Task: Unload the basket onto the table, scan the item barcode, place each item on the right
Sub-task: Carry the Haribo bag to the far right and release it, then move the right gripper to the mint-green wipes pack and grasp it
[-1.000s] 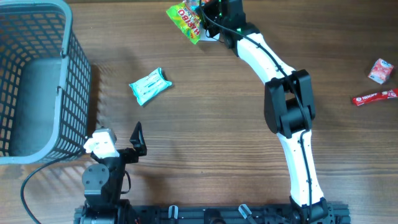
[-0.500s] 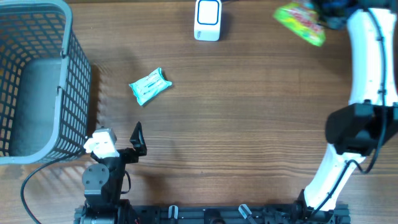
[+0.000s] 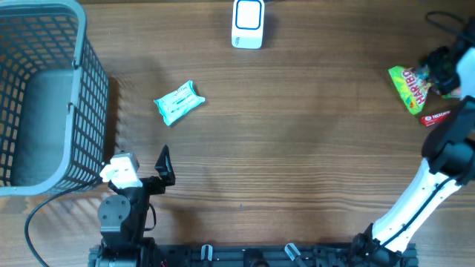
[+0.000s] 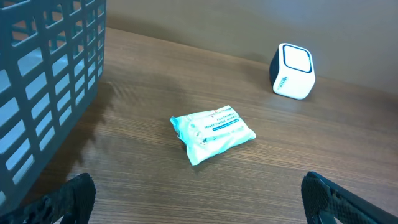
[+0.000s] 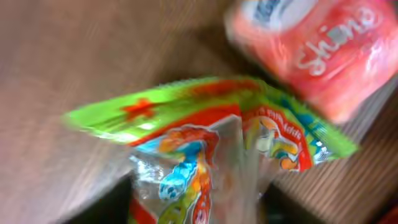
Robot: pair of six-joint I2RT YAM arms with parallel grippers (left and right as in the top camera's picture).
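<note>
- From above, the candy bag point(image 3: 408, 87) lies at the far right side of the table point(image 3: 297, 148). It is green with red and yellow on it.
- The right gripper point(image 3: 436, 74) is right by the bag's right edge. From above I cannot tell if it touches the bag.
- The right wrist camera is very close and blurry. The candy bag point(image 5: 205, 124) fills most of it, with dark shapes on both sides of its lower part. I cannot tell if these jaws are pinching the bag or have let go.
- That close view shows a pink-red packet point(image 5: 317, 50) just behind the bag. From above, the arm hides it.
- The view from above shows a red bar point(image 3: 436, 117) just below the bag.
- The white scanner point(image 3: 247, 22) stands at the top middle of the table, far from the bag.
- The left gripper point(image 3: 141, 167) sits at the bottom left, beside the grey basket point(image 3: 44, 15). Its jaws are wide apart and hold nothing.
- The left wrist view shows its dark fingertips point(image 4: 71, 199) in the two bottom corners. Between them, farther off, lies a teal packet point(image 4: 213, 132) flat on the wood.
- That view also shows the scanner point(image 4: 292, 70) from the side and the basket's wall point(image 4: 56, 56) on the left. The candy bag is out of its sight.
</note>
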